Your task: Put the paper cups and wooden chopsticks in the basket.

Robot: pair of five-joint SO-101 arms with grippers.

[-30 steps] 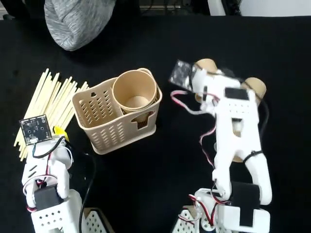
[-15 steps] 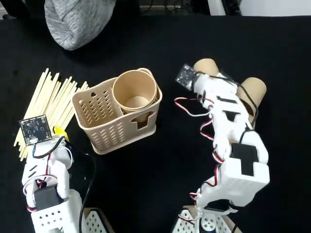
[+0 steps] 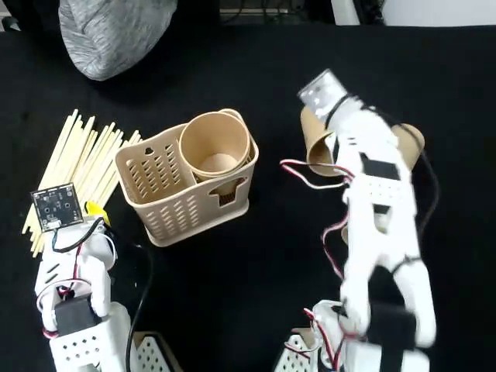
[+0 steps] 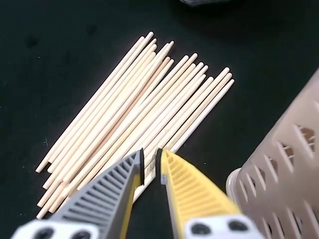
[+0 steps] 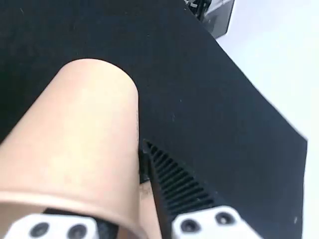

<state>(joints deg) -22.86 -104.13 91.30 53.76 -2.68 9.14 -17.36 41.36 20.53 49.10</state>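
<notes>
Viewing the black table (image 3: 256,70) from above, I see the basket (image 3: 172,211) standing near its middle, with nested paper cups (image 3: 215,143) upright in the compartment that faces the right edge. Wooden chopsticks (image 3: 77,164) lie in a loose fan near the left edge, just beside the basket and apart from it. My left tool (image 4: 149,160) hangs over the near ends of those chopsticks, its grey and yellow fingers drawn nearly together with only a slit between them and nothing in the slit; the basket wall shows close beside it. My right tool (image 5: 144,160) is clamped on the wall of a held paper cup (image 5: 84,134), which is tipped on its side to the right of the basket, toward the far edge; I cannot tell whether it clears the table. A loose paper cup (image 3: 409,139) lies on its side farther toward the right edge, partly behind the right arm. A grey bundle (image 3: 108,35) rests at the far left corner.
</notes>
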